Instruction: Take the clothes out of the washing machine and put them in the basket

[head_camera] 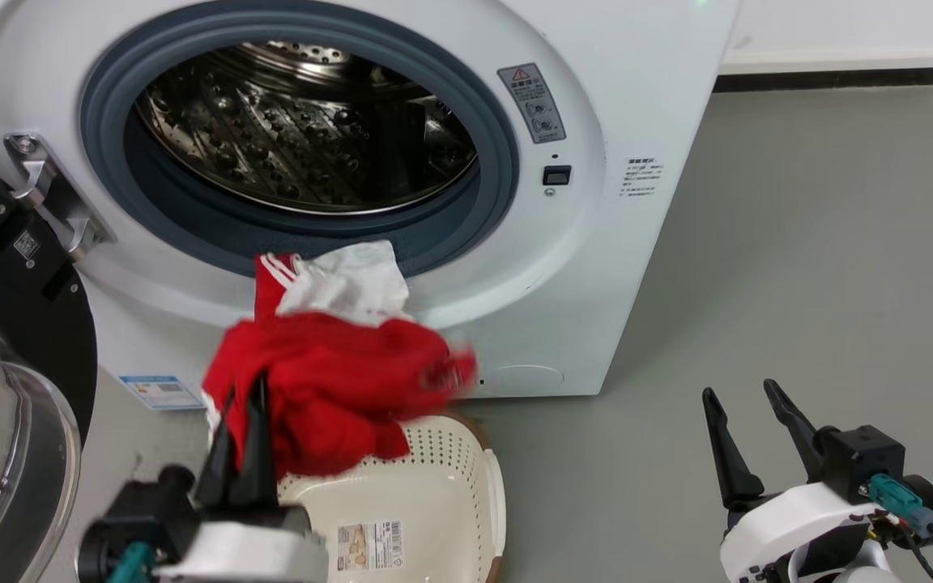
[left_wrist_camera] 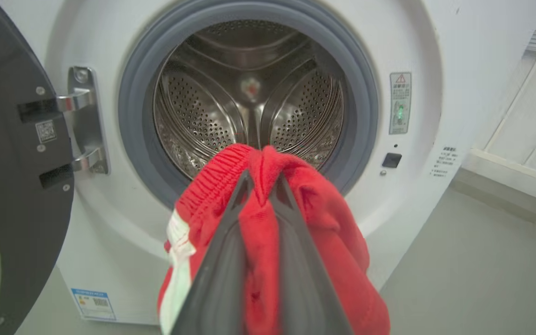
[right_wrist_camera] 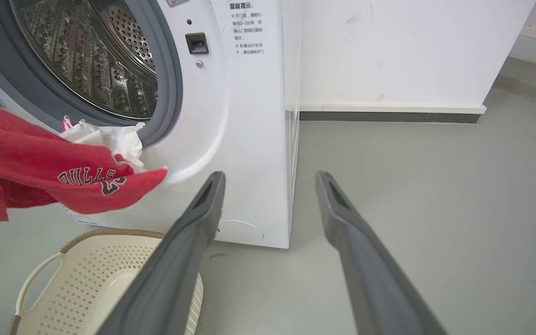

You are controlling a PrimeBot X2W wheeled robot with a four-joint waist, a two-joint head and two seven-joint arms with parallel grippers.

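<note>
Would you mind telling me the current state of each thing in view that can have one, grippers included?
washing machine door: swung open to the left.
drum: looks empty in the part that shows.
clothes: out of the drum, clamped and hanging over the basket, not yet in it.
basket: upright, nothing lying in the part that shows.
left gripper: shut on the clothes.
right gripper: open, holding nothing.

On the red clothes (right_wrist_camera: 16, 153) we read arched lettering (right_wrist_camera: 86, 178) close to "BULLS". The washing machine (right_wrist_camera: 254, 139) front bore a Chinese notice (right_wrist_camera: 248, 28) headed "温馨提示", with "1~2" in it, and a warning-triangle sticker (head_camera: 531, 103). The basket (head_camera: 466, 478) label (head_camera: 369, 546) carried a barcode, too small to read.
</note>
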